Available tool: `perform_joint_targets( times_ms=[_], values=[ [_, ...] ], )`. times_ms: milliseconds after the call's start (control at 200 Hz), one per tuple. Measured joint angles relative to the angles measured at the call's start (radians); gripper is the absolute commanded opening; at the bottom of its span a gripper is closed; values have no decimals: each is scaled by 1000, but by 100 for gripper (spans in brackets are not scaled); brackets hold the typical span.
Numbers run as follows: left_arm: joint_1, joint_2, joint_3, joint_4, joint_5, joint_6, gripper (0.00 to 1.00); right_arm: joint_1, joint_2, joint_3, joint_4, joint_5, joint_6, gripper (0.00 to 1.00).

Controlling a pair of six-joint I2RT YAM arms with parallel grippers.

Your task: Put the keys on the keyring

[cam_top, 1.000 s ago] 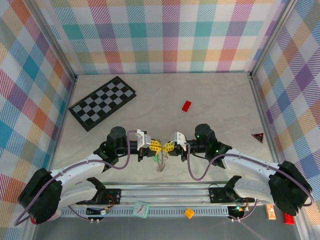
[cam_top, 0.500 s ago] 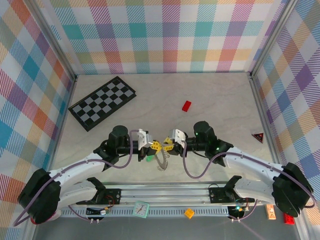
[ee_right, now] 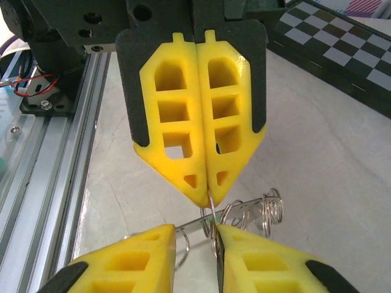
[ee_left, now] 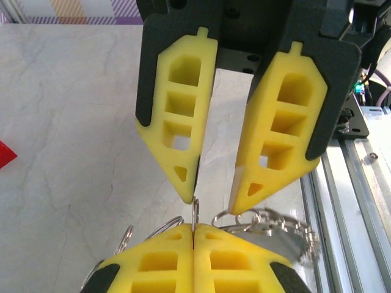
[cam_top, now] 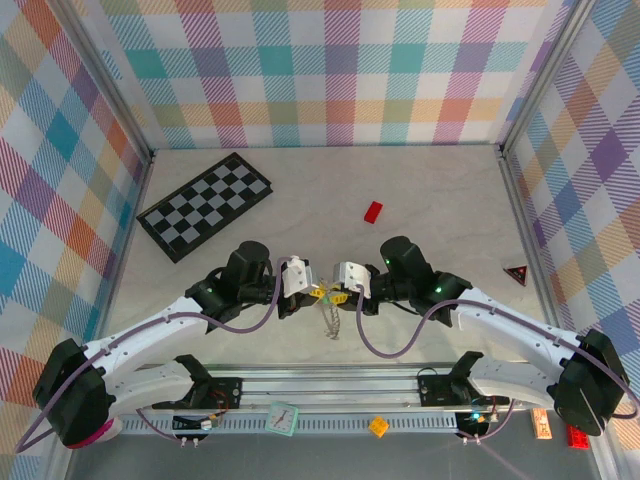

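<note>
The keyring (cam_top: 328, 318) is a silvery chain of wire loops hanging between the two grippers at the table's near middle. My left gripper (cam_top: 313, 292) is shut, pinching one thin loop (ee_left: 194, 213) of it edge-on at its fingertips (ee_left: 177, 244). My right gripper (cam_top: 338, 295) faces it tip to tip with its jaws open, and the pinched loop (ee_right: 209, 212) stands beside one of its fingers (ee_right: 244, 256). More loops (ee_right: 259, 212) trail off to the side. A flat silver key blade (ee_right: 241, 213) lies among them. The keys' heads are hidden.
A black-and-grey chequerboard (cam_top: 205, 205) lies at the back left. A small red block (cam_top: 373, 211) sits at the back middle, and a red triangular piece (cam_top: 516, 273) lies by the right wall. The aluminium rail (cam_top: 330, 385) runs along the near edge under both arms.
My right gripper was shut a second ago and has opened. Both wrists have edged toward the middle and slightly back. My left gripper has closed on the loop.
</note>
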Motion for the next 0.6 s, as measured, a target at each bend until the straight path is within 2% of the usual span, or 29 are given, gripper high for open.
perform_joint_targets(
  times_ms=[380,445,520,600],
  values=[
    [0,1,0,-8,2,7,0,13,48,0,27,0,-2,17],
    [0,1,0,-11,2,7,0,15,52,0,36,0,-1,12],
    [-1,1,0,-14,2,7,0,16,55,0,40,1,2,0],
    [-1,1,0,-21,1,8,2,18,57,0,40,5,5,0]
  ],
)
